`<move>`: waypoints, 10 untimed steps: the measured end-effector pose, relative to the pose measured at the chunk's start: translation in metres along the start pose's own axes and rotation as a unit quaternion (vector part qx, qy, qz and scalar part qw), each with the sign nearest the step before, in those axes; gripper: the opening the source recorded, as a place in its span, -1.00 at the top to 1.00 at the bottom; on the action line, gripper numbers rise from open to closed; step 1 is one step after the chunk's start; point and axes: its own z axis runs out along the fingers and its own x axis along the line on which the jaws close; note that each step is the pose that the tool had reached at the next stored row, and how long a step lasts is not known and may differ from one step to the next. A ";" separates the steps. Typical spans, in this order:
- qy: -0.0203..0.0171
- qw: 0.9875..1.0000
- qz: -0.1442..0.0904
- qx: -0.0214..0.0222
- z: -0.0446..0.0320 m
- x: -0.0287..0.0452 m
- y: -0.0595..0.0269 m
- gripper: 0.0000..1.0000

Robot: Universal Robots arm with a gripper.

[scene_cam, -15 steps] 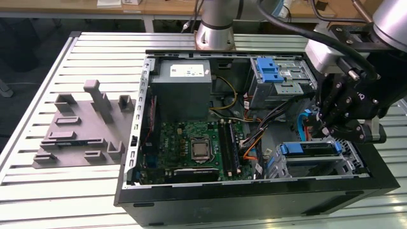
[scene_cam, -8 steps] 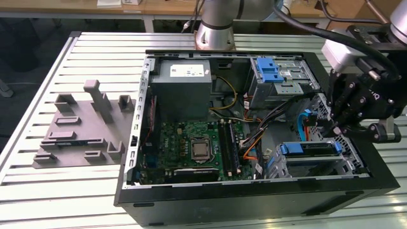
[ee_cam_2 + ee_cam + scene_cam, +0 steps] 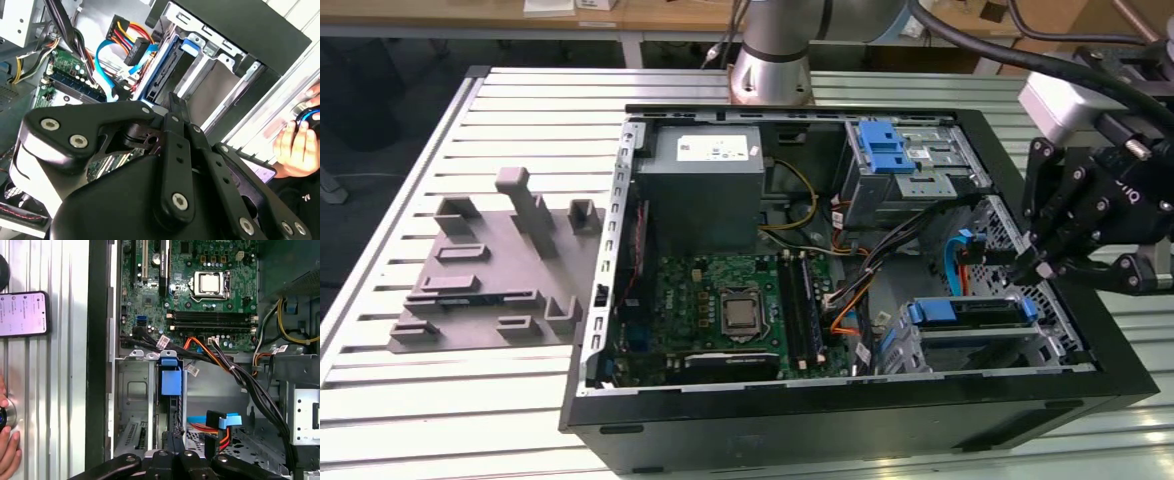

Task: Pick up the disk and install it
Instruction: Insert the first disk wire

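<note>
Disk [image 3: 967, 312] sits edge-up in the drive cage [image 3: 1061, 345], seated in a slot on the cage's inner side, next to the cables; its blue carrier tab shows in the first wrist view [image 3: 169, 379] and as a blue edge in the second wrist view [image 3: 161, 70]. Claw [image 3: 1031, 268] hangs just above the cage, fingers [image 3: 172, 439] drawn together, holding nothing, tips close over the disk's upper edge. Motherboard [image 3: 727, 300] lies beside the cage inside the case [image 3: 854, 420]. Orange and blue cables [image 3: 220, 422] run beside the cage. Phone [image 3: 24, 314] lies on the worktop [image 3: 480, 400] outside the case; a hand [image 3: 299, 145] rests near it
</note>
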 end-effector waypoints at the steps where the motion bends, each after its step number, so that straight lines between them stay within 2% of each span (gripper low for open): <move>1: 0.000 1.000 0.000 0.000 0.0000 0.0000 -0.0005 0.79; 10: 0.000 1.000 0.000 0.002 0.0020 -0.0078 -0.0012 0.79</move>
